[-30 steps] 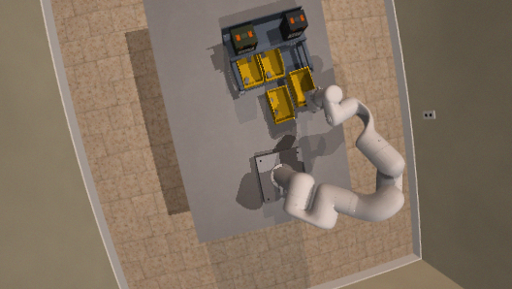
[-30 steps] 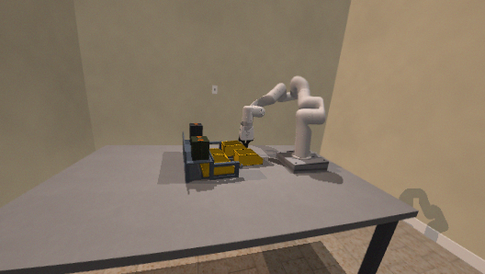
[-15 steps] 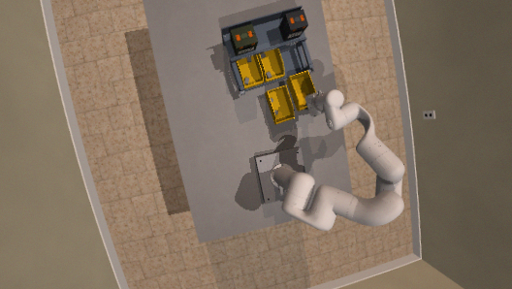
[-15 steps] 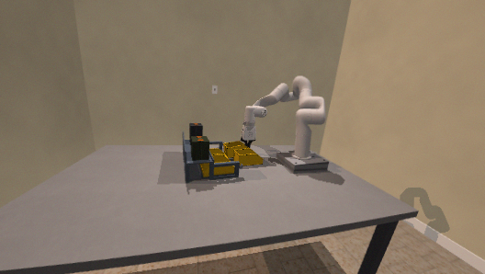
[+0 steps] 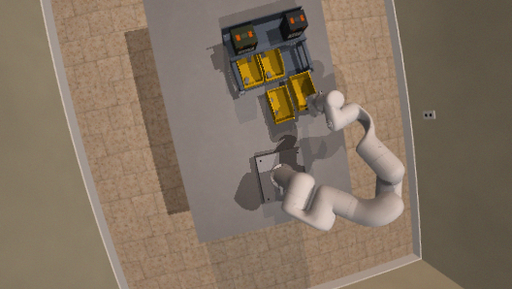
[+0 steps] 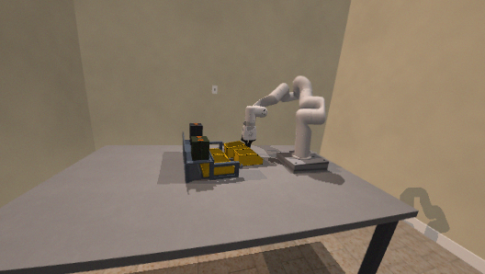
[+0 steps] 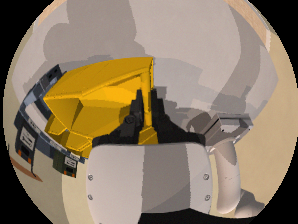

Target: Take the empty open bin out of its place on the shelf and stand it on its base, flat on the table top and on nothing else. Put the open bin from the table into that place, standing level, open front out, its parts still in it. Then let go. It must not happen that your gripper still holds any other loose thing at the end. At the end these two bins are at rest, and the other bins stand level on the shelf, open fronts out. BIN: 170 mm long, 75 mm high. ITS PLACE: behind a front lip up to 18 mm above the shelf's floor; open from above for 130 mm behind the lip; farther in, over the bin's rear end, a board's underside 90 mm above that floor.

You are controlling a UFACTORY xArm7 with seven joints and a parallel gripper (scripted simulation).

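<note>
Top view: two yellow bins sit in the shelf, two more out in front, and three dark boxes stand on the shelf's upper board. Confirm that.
Not three: the top view shows two dark boxes on the shelf. The rest holds: two yellow bins in it, two out front.

walls (image 6: 184, 55): plain olive-tan | floor (image 5: 107, 145): brown stone tiles | table (image 6: 115, 207): grey top, dark legs
</note>
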